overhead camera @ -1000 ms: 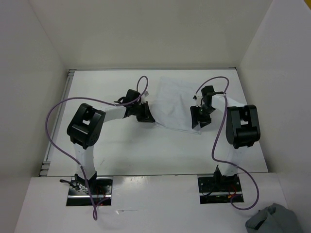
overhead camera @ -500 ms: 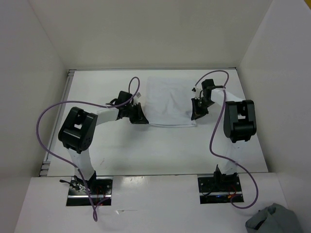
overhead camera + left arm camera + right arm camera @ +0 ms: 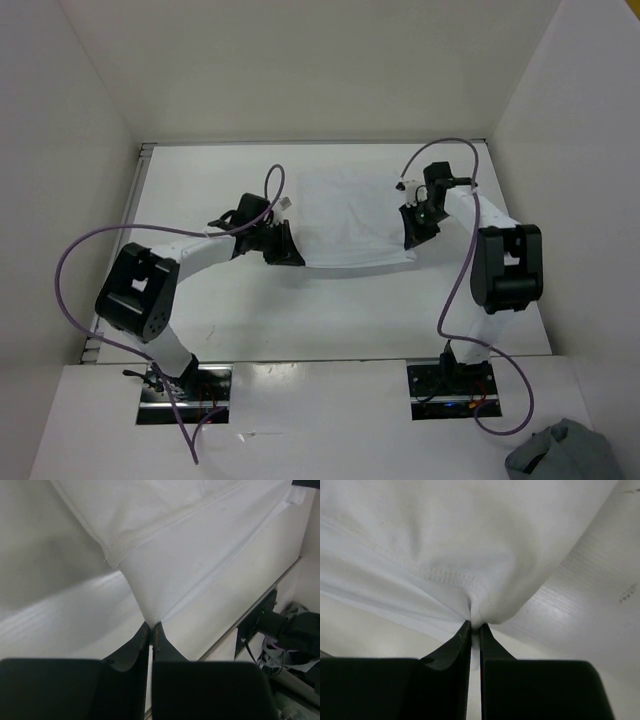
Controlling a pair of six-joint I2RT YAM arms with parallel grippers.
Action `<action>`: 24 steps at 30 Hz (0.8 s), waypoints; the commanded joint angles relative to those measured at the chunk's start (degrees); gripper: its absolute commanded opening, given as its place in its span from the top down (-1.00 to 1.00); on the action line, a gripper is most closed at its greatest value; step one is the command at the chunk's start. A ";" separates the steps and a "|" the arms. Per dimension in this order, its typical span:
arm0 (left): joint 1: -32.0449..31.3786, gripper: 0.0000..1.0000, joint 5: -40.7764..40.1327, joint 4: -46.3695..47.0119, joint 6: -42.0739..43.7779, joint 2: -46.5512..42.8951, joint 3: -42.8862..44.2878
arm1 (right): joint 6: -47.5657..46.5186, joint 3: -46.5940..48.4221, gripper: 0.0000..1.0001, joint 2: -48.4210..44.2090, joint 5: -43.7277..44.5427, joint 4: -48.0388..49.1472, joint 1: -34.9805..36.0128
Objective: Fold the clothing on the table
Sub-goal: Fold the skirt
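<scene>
From above, the white clothing [image 3: 350, 210] lies toward the far side of the desk [image 3: 300, 310], its near edge stretched between the left tool [image 3: 283, 247] and the right tool [image 3: 413, 228]. The left wrist view shows its jaws pinched together on a corner of the clothing, and the right wrist view shows the same, with the fabric bunched at the tips. To fold cleanly, I'd say both should lift evenly and carry that edge across together, taut.

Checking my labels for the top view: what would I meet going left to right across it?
rail → left end effector → clothing → right end effector → grey bundle
</scene>
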 commanded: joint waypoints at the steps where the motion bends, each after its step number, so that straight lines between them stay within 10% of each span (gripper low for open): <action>1: -0.90 1.00 -1.69 -6.27 2.74 -8.87 -1.51 | -8.25 -1.48 0.89 -11.20 -0.50 -3.68 -2.50; 12: -6.52 1.00 -7.94 -12.88 -3.94 -32.34 -2.84 | -17.56 -6.14 0.93 -26.59 -2.08 -13.26 -3.11; 24: -9.34 1.00 -11.98 -17.10 -7.02 -39.15 -5.21 | -21.61 -9.05 0.93 -32.49 -3.31 -17.91 -3.64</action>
